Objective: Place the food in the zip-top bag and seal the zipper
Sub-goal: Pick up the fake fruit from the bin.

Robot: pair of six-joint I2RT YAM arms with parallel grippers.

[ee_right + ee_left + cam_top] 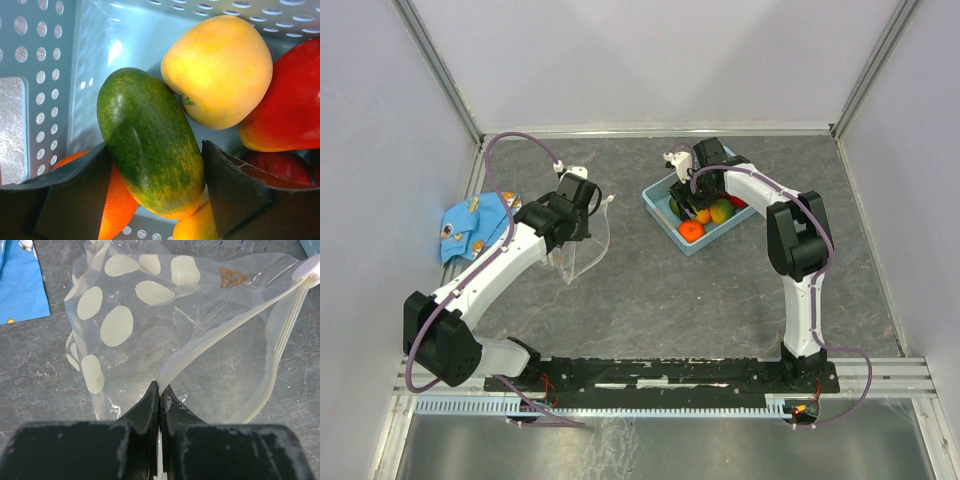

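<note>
The clear zip-top bag (200,370), with white dots on one part, hangs open on the table at left (582,245). My left gripper (160,387) is shut on the bag's mouth edge, pinching the whitish zipper (225,335), and it also shows in the top view (578,200). The food lies in a blue basket (658,208). My right gripper (155,170) is down in the basket (695,205), its jaws pressed against both sides of a green-yellow fruit (150,145). A yellow fruit (220,70), a red one (295,100) and an orange one (117,205) lie around it.
A blue patterned cloth (470,225) lies at the table's left edge, beside the bag, and shows in the left wrist view (20,285). The perforated basket wall (50,75) is close to my right fingers. Grey walls enclose the table on three sides.
</note>
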